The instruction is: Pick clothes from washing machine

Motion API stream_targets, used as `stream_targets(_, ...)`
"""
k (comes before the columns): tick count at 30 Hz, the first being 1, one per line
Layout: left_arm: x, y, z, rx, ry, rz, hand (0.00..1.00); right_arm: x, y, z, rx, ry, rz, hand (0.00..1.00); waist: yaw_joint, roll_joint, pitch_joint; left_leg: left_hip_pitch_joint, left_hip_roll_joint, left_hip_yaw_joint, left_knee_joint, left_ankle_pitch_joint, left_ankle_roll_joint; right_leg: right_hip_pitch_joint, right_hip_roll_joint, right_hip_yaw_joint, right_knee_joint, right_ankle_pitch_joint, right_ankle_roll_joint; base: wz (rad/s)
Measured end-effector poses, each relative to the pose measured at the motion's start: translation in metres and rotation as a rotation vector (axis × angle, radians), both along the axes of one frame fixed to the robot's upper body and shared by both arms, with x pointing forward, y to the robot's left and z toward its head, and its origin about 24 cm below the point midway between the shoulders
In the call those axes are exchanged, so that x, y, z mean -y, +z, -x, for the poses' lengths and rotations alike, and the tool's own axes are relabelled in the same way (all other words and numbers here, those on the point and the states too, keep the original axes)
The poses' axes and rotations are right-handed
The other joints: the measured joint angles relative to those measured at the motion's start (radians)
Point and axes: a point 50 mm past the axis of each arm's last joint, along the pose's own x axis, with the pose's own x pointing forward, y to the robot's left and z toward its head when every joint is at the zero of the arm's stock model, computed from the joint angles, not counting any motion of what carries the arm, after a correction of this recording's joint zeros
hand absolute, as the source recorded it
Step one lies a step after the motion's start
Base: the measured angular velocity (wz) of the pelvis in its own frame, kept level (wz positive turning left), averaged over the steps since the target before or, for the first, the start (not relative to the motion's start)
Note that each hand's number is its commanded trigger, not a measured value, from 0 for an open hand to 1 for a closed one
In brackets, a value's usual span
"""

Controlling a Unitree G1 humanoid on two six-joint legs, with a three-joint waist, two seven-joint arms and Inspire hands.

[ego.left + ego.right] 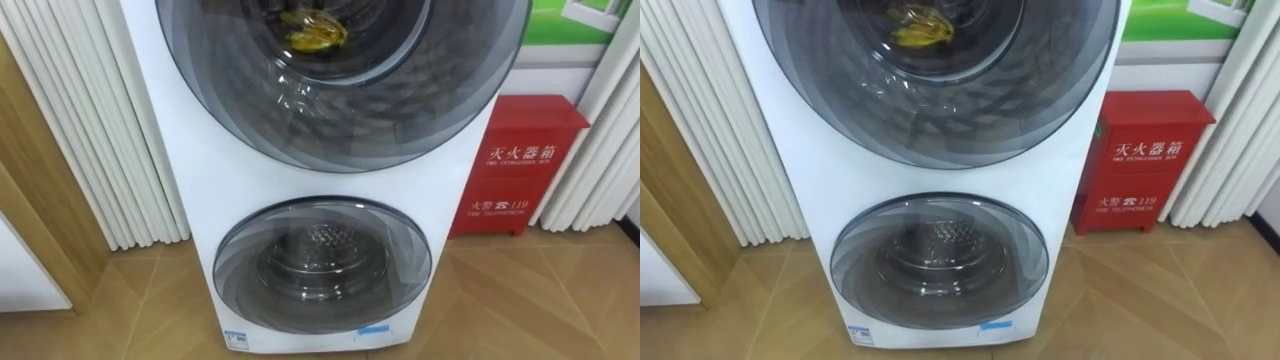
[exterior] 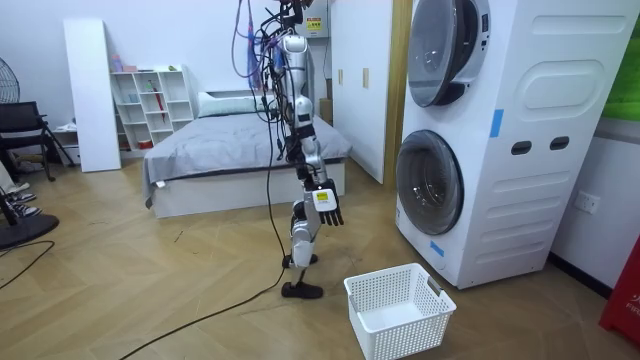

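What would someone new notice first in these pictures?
The tall white washing machine with two round doors, one above the other, and a yellow cloth behind the upper door's glass. A red box stands on the floor at its right, and in the room view a white basket sits on the floor before it.

washing machine (image 1: 200,200) shell, smooth glossy white; upper door (image 1: 340,110) and lower door (image 1: 322,290), smoky, shiny, see-through, catching reflections; behind the lower one a perforated bright metal drum (image 1: 322,240); up top, crumpled yellow cloth (image 1: 312,32); red cabinet (image 1: 520,160), painted sheen; floor (image 1: 520,300), polished wood; basket (image 2: 398,310), white plastic lattice.
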Motion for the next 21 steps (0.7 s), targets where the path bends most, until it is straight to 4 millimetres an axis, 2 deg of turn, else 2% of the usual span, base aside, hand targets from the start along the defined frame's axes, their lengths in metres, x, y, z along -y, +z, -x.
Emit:
stream_targets(2, 0.000, 0.000, 0.001, -0.003, 0.001, 0.000, 0.00, 0.000, 0.000, -0.001, 0.002, -0.005, -0.001, 0.00, 0.001, 0.000, -0.0004, 0.000, 0.000, -0.001, 0.000, 0.000, 0.000, 0.000, 0.000, -0.002, 0.000, 0.000, 0.000, 0.00)
stream_targets(6, 0.000, 0.000, 0.000, 0.004, 0.002, 0.000, 0.00, 0.001, 0.001, -0.006, 0.022, -0.031, -0.005, 0.00, 0.002, 0.003, -0.0069, 0.000, 0.000, -0.001, 0.000, 0.000, 0.000, 0.000, -0.001, -0.005, 0.000, 0.000, 0.000, 0.00)
stream_targets(8, -0.001, 0.000, -0.001, 0.008, 0.002, 0.003, 0.00, 0.002, 0.004, -0.021, 0.068, -0.030, -0.004, 0.00, 0.000, 0.002, -0.0063, 0.000, 0.000, -0.001, 0.002, 0.000, 0.000, 0.000, -0.001, -0.004, 0.003, 0.000, 0.000, -0.04)
stream_targets(9, -0.001, 0.001, -0.003, 0.013, 0.003, 0.008, 0.00, 0.003, 0.011, -0.042, 0.143, -0.008, 0.012, 0.00, 0.000, 0.001, -0.0040, 0.001, 0.000, 0.002, 0.003, 0.000, 0.000, -0.001, -0.003, -0.003, 0.002, 0.000, 0.000, -0.10)
stream_targets(10, -0.002, 0.001, -0.002, 0.018, 0.011, 0.009, 0.00, 0.006, 0.023, -0.069, 0.255, 0.011, 0.039, 0.00, -0.004, -0.005, -0.0002, 0.001, -0.001, 0.004, 0.004, 0.000, 0.001, 0.000, -0.004, -0.003, 0.002, 0.000, 0.000, -0.09)
stream_targets(11, -0.003, 0.001, -0.003, 0.020, 0.010, 0.007, 0.00, 0.008, 0.031, -0.085, 0.325, 0.011, 0.055, 0.00, -0.004, -0.001, -0.0017, 0.001, -0.002, 0.005, 0.006, 0.000, 0.001, 0.001, -0.004, -0.003, 0.002, 0.000, 0.000, 0.00)
stream_targets(14, -0.011, 0.003, -0.008, 0.039, -0.022, -0.020, 0.00, 0.019, 0.088, -0.163, 0.681, 0.024, 0.157, 0.00, -0.001, -0.018, -0.0041, 0.001, -0.004, 0.006, 0.007, 0.004, 0.003, 0.002, -0.005, -0.004, 0.003, 0.000, 0.000, 0.02)
stream_targets(15, -0.012, 0.004, -0.008, 0.039, -0.033, -0.026, 0.00, 0.021, 0.098, -0.172, 0.733, 0.022, 0.175, 0.00, -0.001, -0.019, -0.0031, 0.000, -0.004, 0.004, 0.007, 0.004, 0.004, 0.003, -0.006, -0.005, 0.003, 0.000, 0.000, 0.06)
stream_targets(16, -0.016, 0.005, -0.008, 0.036, -0.041, -0.036, 0.00, 0.026, 0.120, -0.187, 0.828, 0.020, 0.211, 0.00, 0.004, -0.024, -0.0022, 0.000, -0.005, 0.003, 0.006, 0.005, 0.004, 0.003, -0.006, -0.004, 0.003, 0.000, 0.000, 0.05)
stream_targets(18, -0.022, 0.006, -0.005, 0.021, -0.055, -0.054, 0.00, 0.027, 0.147, -0.204, 0.942, 0.025, 0.255, 0.00, 0.004, -0.028, -0.0039, -0.001, -0.004, 0.003, 0.006, 0.005, 0.004, 0.002, -0.006, -0.007, 0.003, 0.000, 0.000, 0.02)
stream_targets(20, -0.027, 0.008, -0.002, 0.000, -0.066, -0.071, 0.00, 0.028, 0.174, -0.218, 1.050, 0.020, 0.293, 0.00, 0.005, -0.048, 0.0045, -0.002, -0.004, 0.000, 0.008, 0.005, 0.004, 0.001, -0.005, -0.008, 0.004, 0.000, 0.000, 0.05)
stream_targets(21, -0.027, 0.008, -0.001, -0.005, -0.070, -0.071, 0.00, 0.028, 0.178, -0.221, 1.066, 0.020, 0.302, 0.00, 0.003, -0.054, 0.0057, -0.002, -0.004, -0.001, 0.009, 0.005, 0.004, 0.001, -0.005, -0.008, 0.004, 0.000, 0.000, 0.06)
